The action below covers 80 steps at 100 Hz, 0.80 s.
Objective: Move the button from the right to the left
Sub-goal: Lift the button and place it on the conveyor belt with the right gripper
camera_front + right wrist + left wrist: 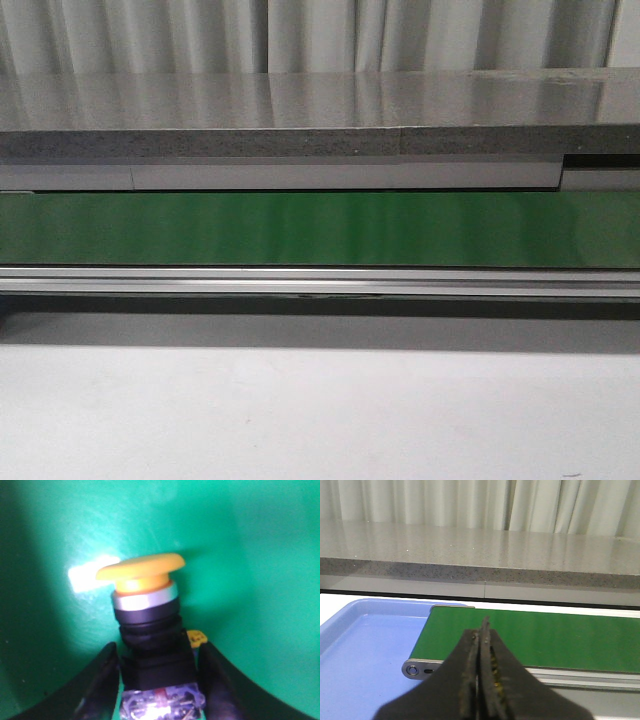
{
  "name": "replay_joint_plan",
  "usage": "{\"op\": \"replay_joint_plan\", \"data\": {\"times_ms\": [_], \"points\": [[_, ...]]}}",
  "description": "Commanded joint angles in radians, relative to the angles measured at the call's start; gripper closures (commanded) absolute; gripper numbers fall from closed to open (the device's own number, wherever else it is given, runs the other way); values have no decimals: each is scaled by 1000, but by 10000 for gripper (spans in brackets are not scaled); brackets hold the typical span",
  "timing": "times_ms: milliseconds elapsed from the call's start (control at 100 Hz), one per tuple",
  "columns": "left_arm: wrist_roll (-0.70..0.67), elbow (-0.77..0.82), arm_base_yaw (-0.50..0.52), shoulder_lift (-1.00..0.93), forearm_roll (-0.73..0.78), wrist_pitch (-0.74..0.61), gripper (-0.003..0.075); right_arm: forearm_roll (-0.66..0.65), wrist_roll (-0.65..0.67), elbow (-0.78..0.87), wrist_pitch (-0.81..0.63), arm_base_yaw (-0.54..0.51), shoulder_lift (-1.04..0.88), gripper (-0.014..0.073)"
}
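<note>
meanwhile the right jaws grasp the button (150, 630) (yellow cap) over green belt (260, 580); left jaws clenched, holding nothing.

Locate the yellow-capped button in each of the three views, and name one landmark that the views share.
Front view: not in it; only the bare green belt shows.
Left wrist view: not in it; the left gripper is shut in front of a blue tray.
Right wrist view: the button fills the centre, between the right gripper fingers, which flank its black body.
Shared landmark: the green belt surface, in all three views.
</note>
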Motion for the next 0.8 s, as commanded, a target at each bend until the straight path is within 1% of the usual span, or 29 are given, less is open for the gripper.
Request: {"op": "replay_joint_plan", "data": {"times_ms": [0, 60, 180, 290, 420, 570, 670, 790], "points": [[-7, 45, -1, -30, -1, -74, 740, 13, -10, -29, -30, -6, -39, 424], [-7, 45, -1, -30, -1, -74, 741, 17, -9, -29, -30, -6, -39, 449], [-7, 45, -1, -30, -1, -74, 741, 22, -5, -57, 10, -4, -52, 449], [-7, 45, -1, -30, -1, -74, 740, 27, 18, -79, 52, 17, -119, 449], [-7, 45, -1, -30, -1, -74, 741, 31, 40, -79, 70, 60, -214, 449], [-7, 45, -1, -30, -1, -74, 741, 31, 167, -79, 153, 125, -298, 449], [-7, 45, -1, -30, -1, -74, 741, 30, 176, -79, 202, 170, -309, 449], [-7, 45, -1, -30, -1, -74, 740, 32, 194, -77, 210, 221, -302, 449]]}}
